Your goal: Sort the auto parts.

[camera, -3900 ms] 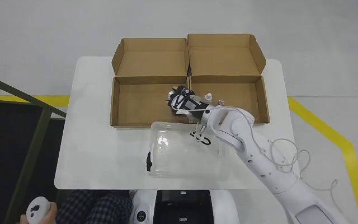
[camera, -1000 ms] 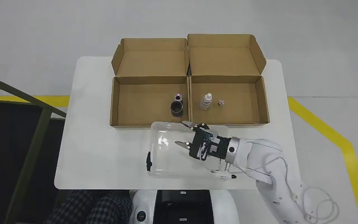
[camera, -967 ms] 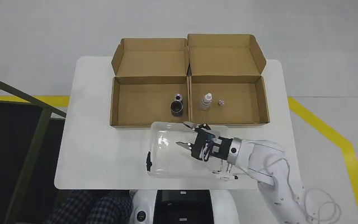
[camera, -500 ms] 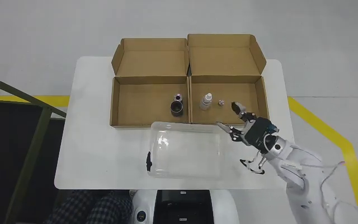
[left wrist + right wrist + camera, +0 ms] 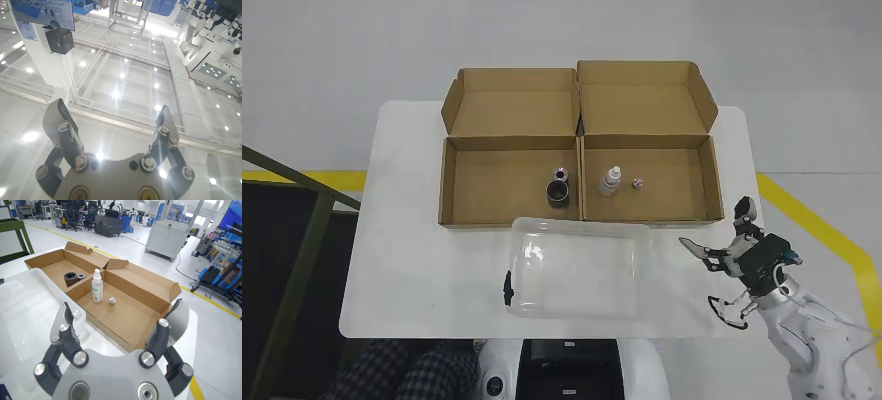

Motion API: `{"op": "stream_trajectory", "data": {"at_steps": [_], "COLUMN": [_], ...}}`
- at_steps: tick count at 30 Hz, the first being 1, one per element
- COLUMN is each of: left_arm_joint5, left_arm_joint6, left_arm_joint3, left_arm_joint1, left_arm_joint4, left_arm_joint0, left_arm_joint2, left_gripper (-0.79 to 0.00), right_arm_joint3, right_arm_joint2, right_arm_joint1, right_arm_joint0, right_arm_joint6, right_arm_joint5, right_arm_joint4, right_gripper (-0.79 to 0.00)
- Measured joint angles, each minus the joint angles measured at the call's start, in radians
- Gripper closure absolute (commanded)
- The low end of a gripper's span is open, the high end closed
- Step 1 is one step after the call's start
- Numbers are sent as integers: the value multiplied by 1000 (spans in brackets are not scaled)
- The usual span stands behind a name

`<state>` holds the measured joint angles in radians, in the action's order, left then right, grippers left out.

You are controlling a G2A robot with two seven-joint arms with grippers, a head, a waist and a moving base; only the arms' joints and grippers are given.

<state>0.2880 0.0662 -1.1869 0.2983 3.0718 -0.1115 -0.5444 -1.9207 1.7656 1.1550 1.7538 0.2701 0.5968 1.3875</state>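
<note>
Two open cardboard boxes stand side by side at the back of the table. The left box [image 5: 492,185] holds a black cylinder [image 5: 559,191] [image 5: 70,279] and a small metal part [image 5: 561,170] [image 5: 81,276]. In the right box [image 5: 672,190] stand a spray bottle [image 5: 611,181] [image 5: 97,289] and a small metal-capped part [image 5: 637,183] [image 5: 111,303]. My right gripper [image 5: 716,226] [image 5: 122,306] hovers open and holding nothing at the table's front right, beside the right box's near corner. My left gripper [image 5: 111,105] points up at the ceiling, open, with nothing in it.
A clear plastic bin [image 5: 580,268] [image 5: 28,306] sits in front of the boxes with nothing visible inside. A small black item [image 5: 508,288] lies at its left edge. The white table [image 5: 402,240] is bare to the left of the bin.
My right arm has drawn back from over the clear bin to the table's front right corner, its gripper opening wider. The parts in the boxes have stayed put.
</note>
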Motion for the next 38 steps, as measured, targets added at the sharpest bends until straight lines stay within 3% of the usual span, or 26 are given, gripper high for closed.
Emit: {"op": "stream_trajectory", "data": {"at_steps": [14, 38], "left_arm_joint5": [0, 0], "left_arm_joint6": [0, 0], "left_arm_joint3": [0, 0], "left_arm_joint1": [0, 0], "left_arm_joint4": [0, 0], "left_arm_joint0": [0, 0], "left_arm_joint2": [0, 0], "left_gripper": [-785, -785], "right_arm_joint3": [77, 80], "right_arm_joint2": [84, 87], "right_arm_joint1": [-3, -1], "right_arm_joint0": [69, 72], "right_arm_joint6": [65, 54], "right_arm_joint5": [-44, -62], "right_arm_joint4": [-40, -57], "right_gripper": [-785, -785]}}
